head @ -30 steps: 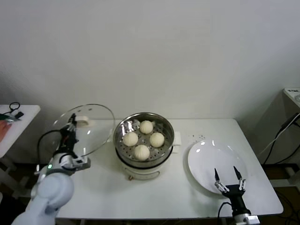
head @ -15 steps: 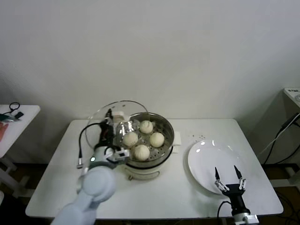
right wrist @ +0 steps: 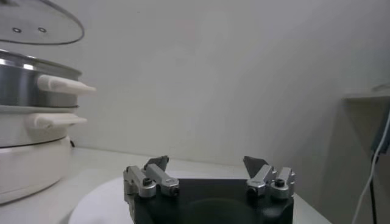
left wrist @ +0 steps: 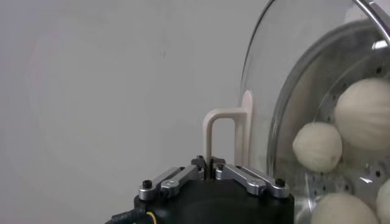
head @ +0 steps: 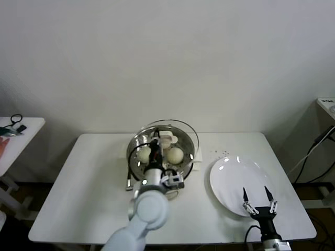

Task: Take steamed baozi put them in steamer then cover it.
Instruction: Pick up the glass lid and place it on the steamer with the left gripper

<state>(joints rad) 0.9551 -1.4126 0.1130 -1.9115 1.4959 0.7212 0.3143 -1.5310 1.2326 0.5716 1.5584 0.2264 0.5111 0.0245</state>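
Observation:
The steamer (head: 187, 163), a shiny steel basket on a cream-white pot base, stands mid-table with steamed baozi (head: 175, 155) inside. My left gripper (head: 156, 138) is shut on the cream bar handle (left wrist: 223, 122) of the cover (head: 178, 127), a clear glass lid held tilted just above the steamer. The left wrist view shows baozi (left wrist: 317, 146) on the perforated floor behind the glass (left wrist: 292, 67). My right gripper (head: 257, 200) hangs open and empty over the near edge of the white plate (head: 230, 178). From the right wrist, the steamer (right wrist: 24, 85) shows with the cover (right wrist: 36, 23) above it.
The white table (head: 89, 198) has bare surface left of and in front of the steamer. A second small table (head: 15, 133) with odd items stands at the far left. A shelf edge (head: 327, 104) and cables (head: 314, 146) are at the right.
My left arm has swung the cover rightward from beside the table's left end to over the steamer. The right gripper has stayed over the plate.

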